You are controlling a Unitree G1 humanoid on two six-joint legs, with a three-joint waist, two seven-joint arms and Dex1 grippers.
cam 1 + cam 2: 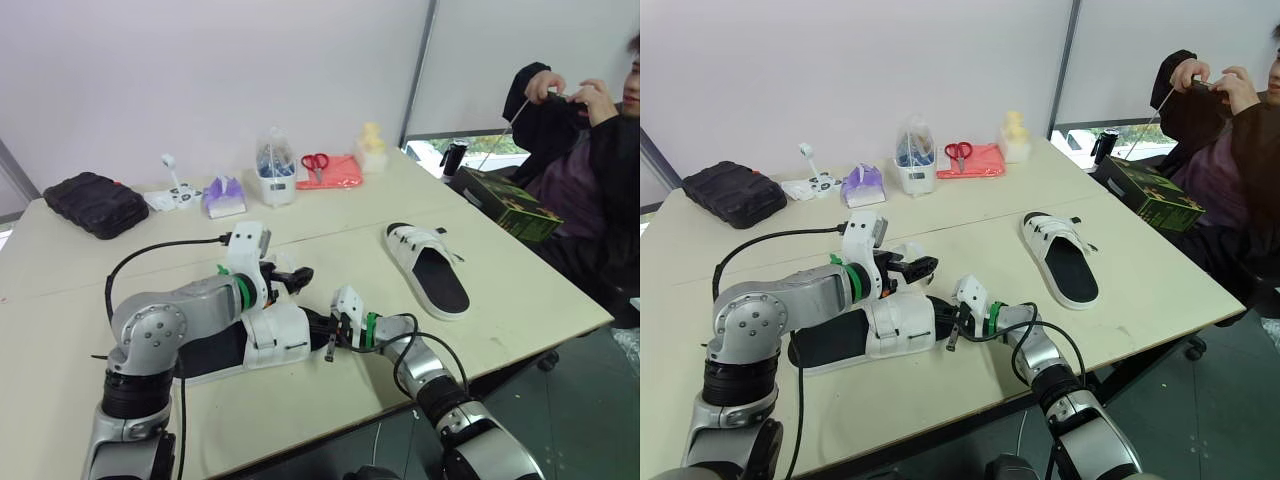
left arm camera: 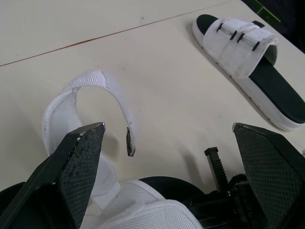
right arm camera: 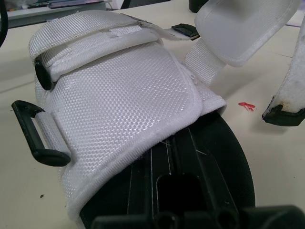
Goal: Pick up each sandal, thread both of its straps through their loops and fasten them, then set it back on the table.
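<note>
**Left hand wide open over a loose strap**

My left hand (image 1: 292, 277) is spread wide and grasping nothing, hovering just above the near sandal (image 1: 272, 338). Between my fingers (image 2: 83, 143) a loose white strap (image 2: 86, 88) arches up off that sandal. Its dark-tipped free end hangs in the air and touches neither finger.

My right hand (image 1: 338, 335) is pushed up against the open end of the same sandal, right at the black sole. It is shut. Close in front of it is the white woven upper, with a black loop (image 3: 35, 136) sticking out at its edge.

The near sandal lies on the desk (image 1: 330, 225). Well apart from it, toward my right, the second sandal (image 1: 428, 268) lies flat with its straps closed across its upper. Far behind the near sandal sit red-handled scissors (image 1: 314, 162), with a black case (image 1: 95, 203) off to the left.
</note>
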